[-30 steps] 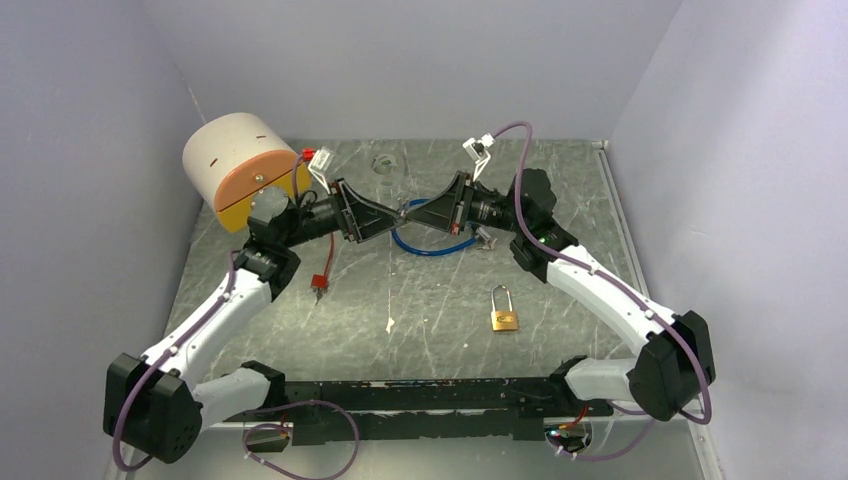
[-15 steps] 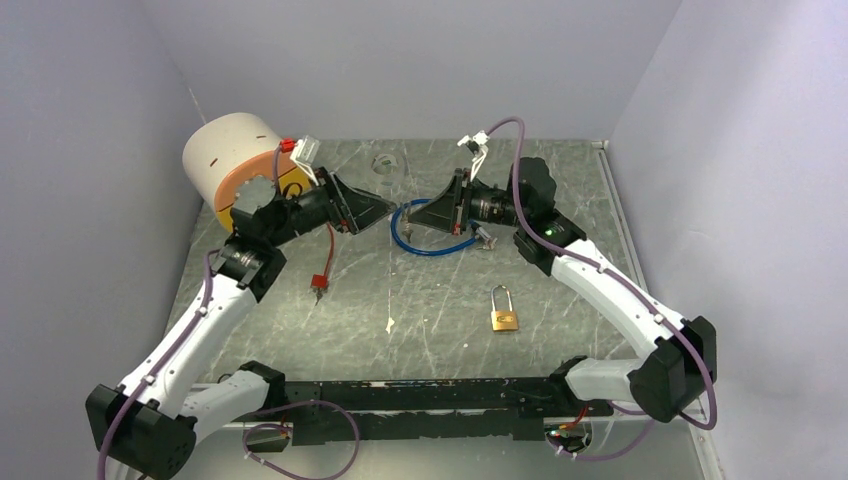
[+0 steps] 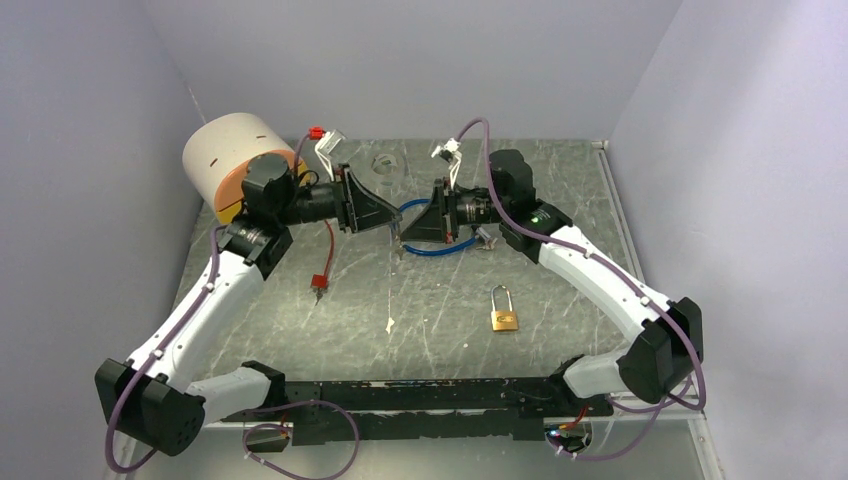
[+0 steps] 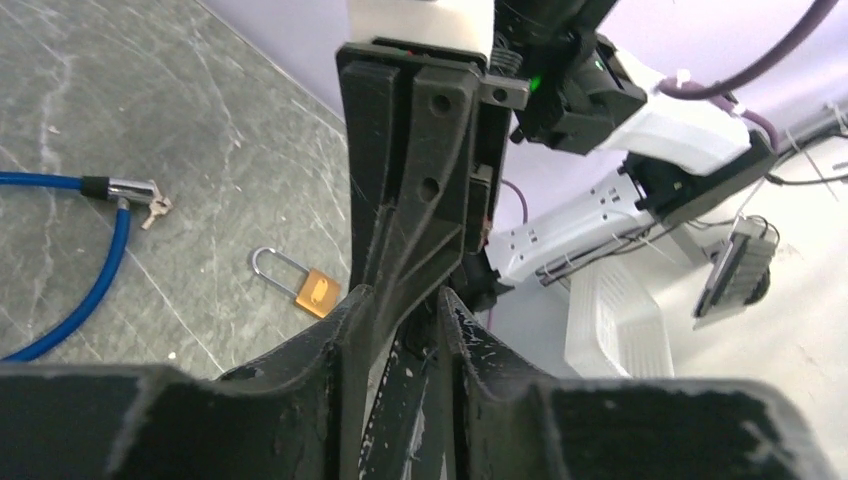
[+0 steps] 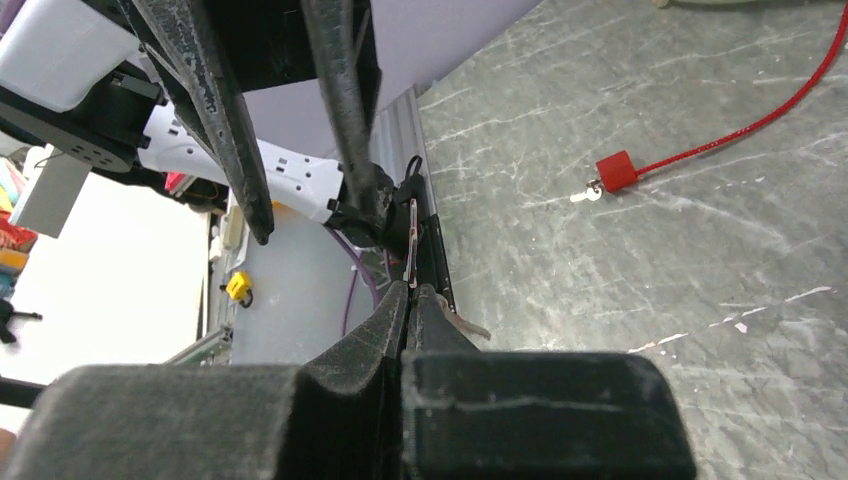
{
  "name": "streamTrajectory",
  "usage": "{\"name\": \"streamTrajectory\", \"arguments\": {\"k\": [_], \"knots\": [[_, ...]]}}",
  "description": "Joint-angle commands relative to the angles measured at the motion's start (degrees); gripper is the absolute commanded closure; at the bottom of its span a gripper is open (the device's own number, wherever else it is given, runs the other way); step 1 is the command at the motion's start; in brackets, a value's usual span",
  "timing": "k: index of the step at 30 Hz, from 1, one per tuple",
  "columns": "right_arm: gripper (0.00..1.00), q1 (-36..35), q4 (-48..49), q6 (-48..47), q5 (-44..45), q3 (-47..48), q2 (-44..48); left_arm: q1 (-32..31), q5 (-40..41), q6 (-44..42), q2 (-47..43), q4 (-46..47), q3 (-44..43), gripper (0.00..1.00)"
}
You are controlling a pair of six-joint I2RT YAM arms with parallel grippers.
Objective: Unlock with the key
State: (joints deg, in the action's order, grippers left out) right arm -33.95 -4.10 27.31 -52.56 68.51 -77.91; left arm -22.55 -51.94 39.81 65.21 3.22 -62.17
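A brass padlock (image 3: 504, 320) lies flat on the table at centre right, also seen in the left wrist view (image 4: 315, 292). My right gripper (image 3: 407, 231) hovers above the table's middle, shut on a thin silver key (image 5: 411, 245) that sticks out edge-on past its fingertips (image 5: 392, 312). My left gripper (image 3: 396, 229) meets it tip to tip from the left. Its jaws (image 4: 400, 296) stand a little apart, with the right gripper's dark fingertips showing in the gap. Whether the left pads touch the key is hidden.
A blue cable lock (image 3: 435, 248) with small keys lies under the two grippers. A red cable lock (image 3: 320, 282) lies left of centre. A white and orange cylinder (image 3: 235, 165) stands at the back left. A white scrap (image 3: 389, 324) lies near the front.
The left gripper drew back and widened, then came forward again to the right gripper with narrower jaws. The right gripper shifted toward the front and lower, still holding the key.
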Motion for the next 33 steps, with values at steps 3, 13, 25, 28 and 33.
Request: {"name": "streamTrajectory", "arguments": {"k": [3, 13, 25, 28, 33], "knots": [[1.00, -0.1, -1.0, -2.7, -2.9, 3.2, 0.4, -0.1, -6.8, -7.4, -0.5, -8.6, -2.4, 0.67], [1.00, -0.6, -3.7, -4.9, -4.6, 4.6, -1.0, -0.1, -4.0, -9.7, 1.1, -10.9, -3.0, 0.51], [1.00, -1.3, -5.5, -6.5, -2.0, 5.3, -1.8, -0.1, 2.5, -14.0, 2.8, -18.6, -5.7, 0.50], [1.00, -1.3, -5.7, -6.8, 0.0, 5.4, -1.9, -0.1, 4.0, -14.7, 2.9, -20.3, -6.5, 0.46], [1.00, -1.3, -5.9, -7.0, -0.7, 6.0, -2.7, -0.1, 3.8, -16.4, 3.4, -22.4, -6.9, 0.42]]}}
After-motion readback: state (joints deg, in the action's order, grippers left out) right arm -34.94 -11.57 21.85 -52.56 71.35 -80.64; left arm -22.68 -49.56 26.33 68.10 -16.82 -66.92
